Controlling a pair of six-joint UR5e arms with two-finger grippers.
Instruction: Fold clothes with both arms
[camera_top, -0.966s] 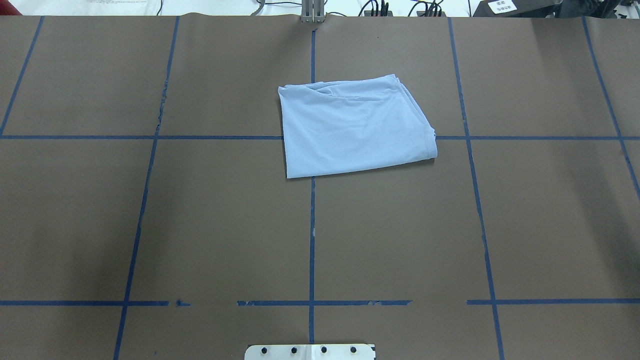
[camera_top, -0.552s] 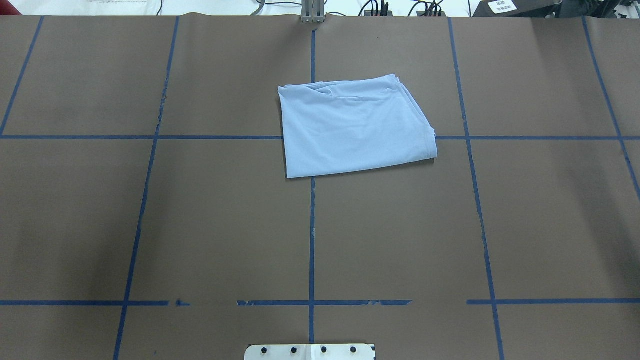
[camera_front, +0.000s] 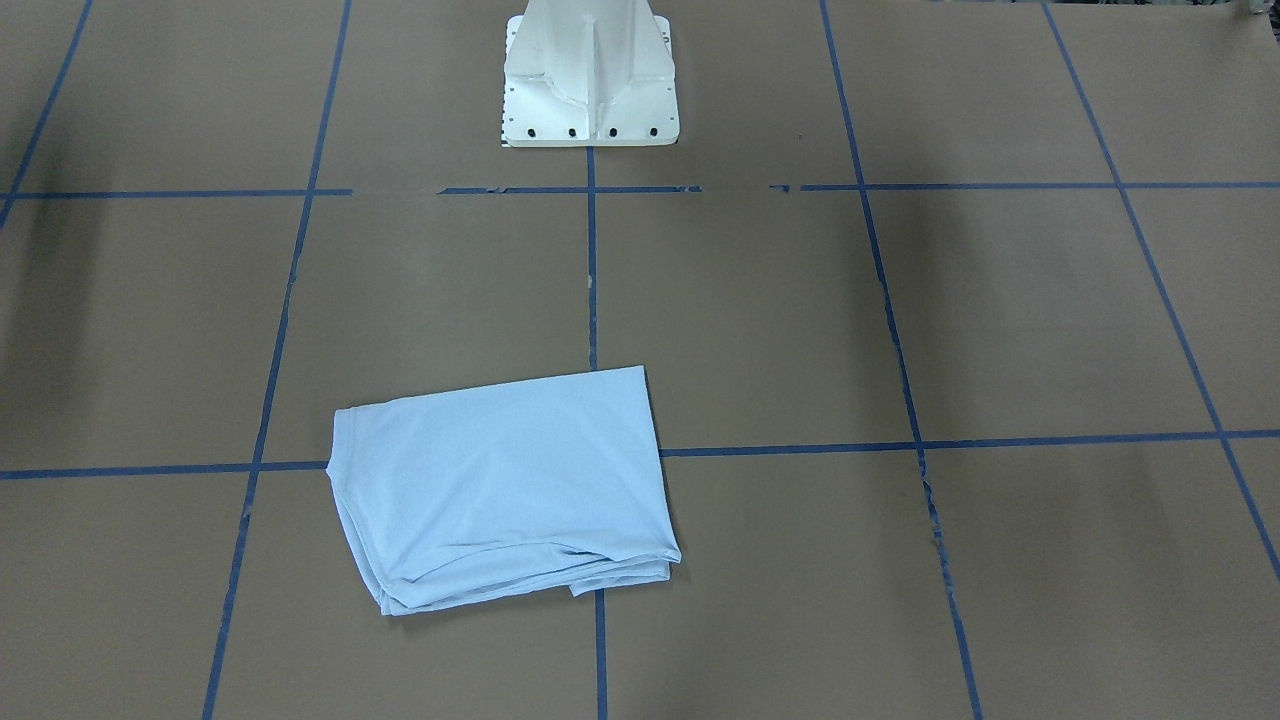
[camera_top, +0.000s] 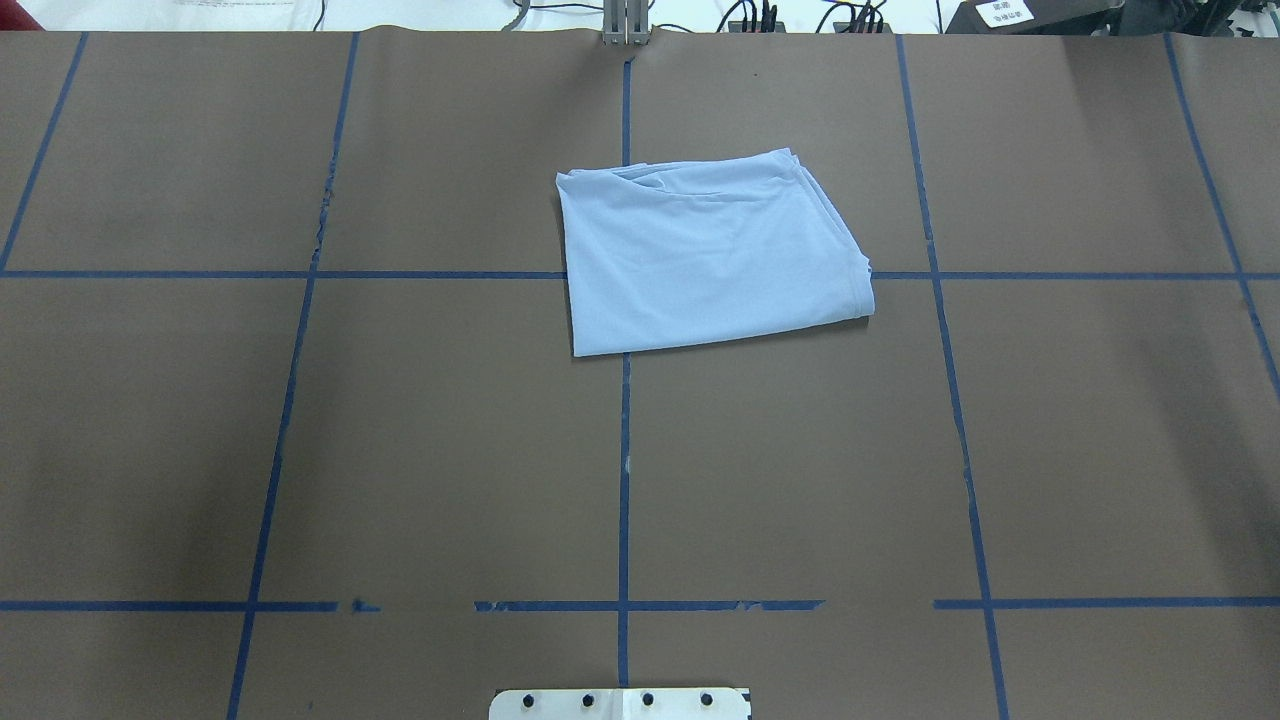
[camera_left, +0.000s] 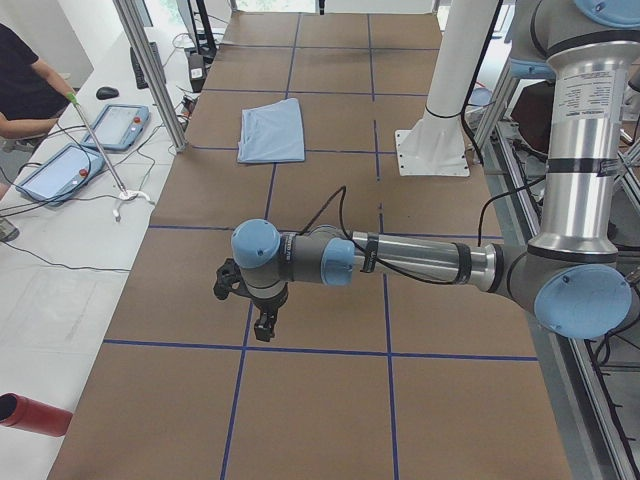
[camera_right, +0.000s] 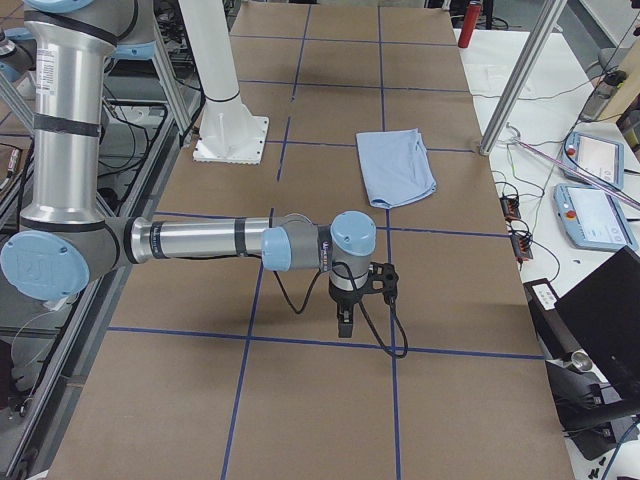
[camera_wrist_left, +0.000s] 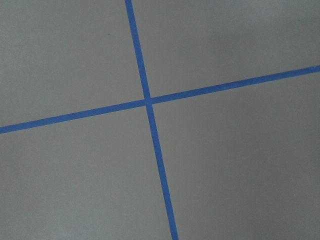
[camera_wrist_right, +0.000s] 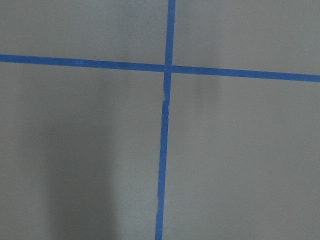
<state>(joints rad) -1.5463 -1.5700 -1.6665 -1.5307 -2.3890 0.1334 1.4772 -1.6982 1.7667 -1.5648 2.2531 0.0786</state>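
Observation:
The pale light-blue T-shirt (camera_top: 710, 255) lies folded into a flat rectangle on the brown table, at the far centre in the overhead view. It also shows in the front view (camera_front: 500, 480) and both side views (camera_left: 272, 130) (camera_right: 395, 165). Its print and collar are hidden. My left gripper (camera_left: 262, 322) hangs over bare table at the left end, far from the shirt. My right gripper (camera_right: 345, 320) hangs over bare table at the right end. Both show only in side views, so I cannot tell whether they are open or shut. Both wrist views show only table and blue tape.
The white pedestal base (camera_front: 590, 70) stands at the robot's side of the table. Blue tape lines (camera_top: 624, 480) grid the brown surface. A person (camera_left: 25, 80) and teach pendants (camera_left: 60, 170) are on the white bench beyond the far edge, with aluminium posts (camera_left: 150, 70).

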